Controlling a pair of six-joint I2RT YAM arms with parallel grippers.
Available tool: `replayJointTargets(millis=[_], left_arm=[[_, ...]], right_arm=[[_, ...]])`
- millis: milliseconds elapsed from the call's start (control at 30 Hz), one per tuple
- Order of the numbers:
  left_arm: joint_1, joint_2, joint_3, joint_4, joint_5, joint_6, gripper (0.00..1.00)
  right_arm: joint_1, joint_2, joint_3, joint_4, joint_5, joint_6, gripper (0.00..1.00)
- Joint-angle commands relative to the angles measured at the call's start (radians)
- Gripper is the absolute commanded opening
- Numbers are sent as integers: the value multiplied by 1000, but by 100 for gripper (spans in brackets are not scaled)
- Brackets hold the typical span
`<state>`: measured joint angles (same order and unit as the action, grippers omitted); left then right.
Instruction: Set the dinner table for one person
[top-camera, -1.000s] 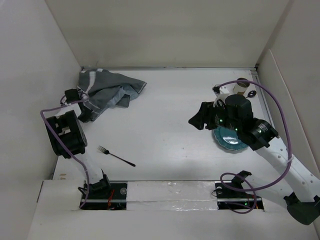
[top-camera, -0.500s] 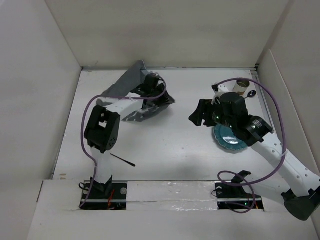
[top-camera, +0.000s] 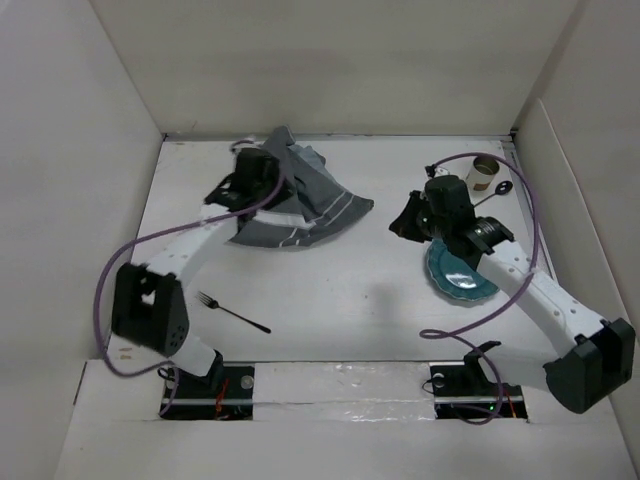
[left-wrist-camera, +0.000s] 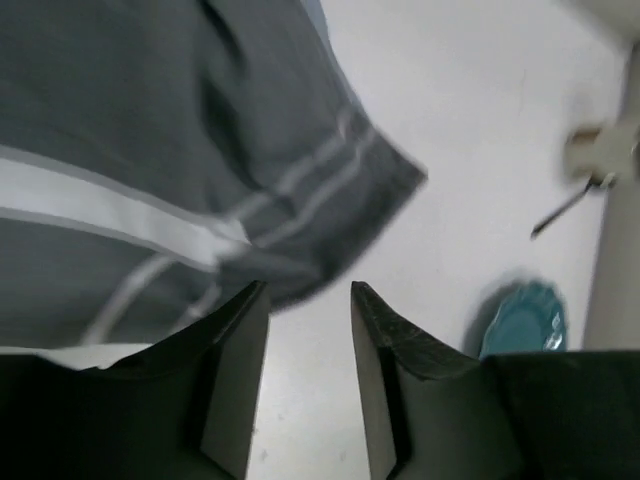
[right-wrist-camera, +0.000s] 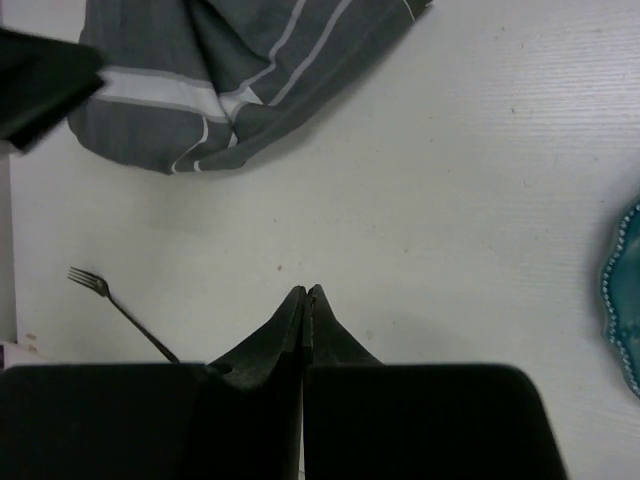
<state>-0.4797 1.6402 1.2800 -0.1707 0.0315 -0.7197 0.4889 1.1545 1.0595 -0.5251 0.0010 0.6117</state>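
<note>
The dinner table (top-camera: 330, 290) is a wide white tabletop. A dark grey cloth with pale stripes (top-camera: 300, 210) lies fanned out at its back left, also seen in the left wrist view (left-wrist-camera: 150, 150) and the right wrist view (right-wrist-camera: 240, 80). My left gripper (top-camera: 272, 188) hovers over the cloth, open (left-wrist-camera: 308, 288), with only bare table between its fingers. A teal plate (top-camera: 462, 275) sits at the right. My right gripper (top-camera: 403, 226) is just left of the plate, above the table, shut on nothing (right-wrist-camera: 304, 290). A dark fork (top-camera: 232, 313) lies near the front left.
A paper cup (top-camera: 485, 172) and a dark spoon (top-camera: 497, 190) stand at the back right corner. White walls enclose the table at the left, back and right. The plate (right-wrist-camera: 625, 300) and fork (right-wrist-camera: 120, 310) also show in the right wrist view.
My left arm carried the cloth from the back left corner toward the middle back and its jaws have opened off it. My right gripper has gone from open to shut.
</note>
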Motion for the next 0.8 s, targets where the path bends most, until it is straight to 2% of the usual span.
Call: replayJointTargets(millis=[0, 33, 67, 100, 133, 200, 233, 333, 533, 567, 667, 700, 767], left_arm=[[233, -201, -181, 5, -131, -26, 32], [339, -236, -245, 16, -96, -29, 32], [340, -237, -246, 20, -73, -26, 32], [387, -252, -295, 23, -49, -26, 34], [476, -250, -312, 23, -38, -20, 36], [541, -229, -349, 34, 62, -18, 44], [587, -218, -355, 37, 86, -18, 46], [615, -160, -366, 54, 151, -27, 54], [635, -38, -358, 115, 188, -82, 61], [635, -37, -358, 115, 188, -83, 61], [635, 0, -355, 135, 199, -101, 61], [635, 7, -349, 135, 191, -106, 58], [635, 21, -344, 134, 185, -112, 55]], right_arm=[[-16, 75, 3, 151, -44, 51, 0], [-27, 126, 20, 169, -42, 63, 0], [-27, 151, 31, 177, -36, 63, 0], [-38, 177, 42, 178, -30, 75, 4], [-38, 201, 52, 183, -24, 80, 23], [-59, 266, 69, 226, -22, 105, 43], [-59, 287, 72, 244, -29, 114, 60], [-78, 385, 108, 283, -32, 161, 75], [-107, 630, 238, 304, -61, 288, 76], [-107, 631, 238, 304, -61, 289, 76], [-107, 714, 299, 301, -52, 338, 71], [-107, 734, 318, 292, -47, 364, 66], [-107, 780, 356, 272, -21, 390, 62]])
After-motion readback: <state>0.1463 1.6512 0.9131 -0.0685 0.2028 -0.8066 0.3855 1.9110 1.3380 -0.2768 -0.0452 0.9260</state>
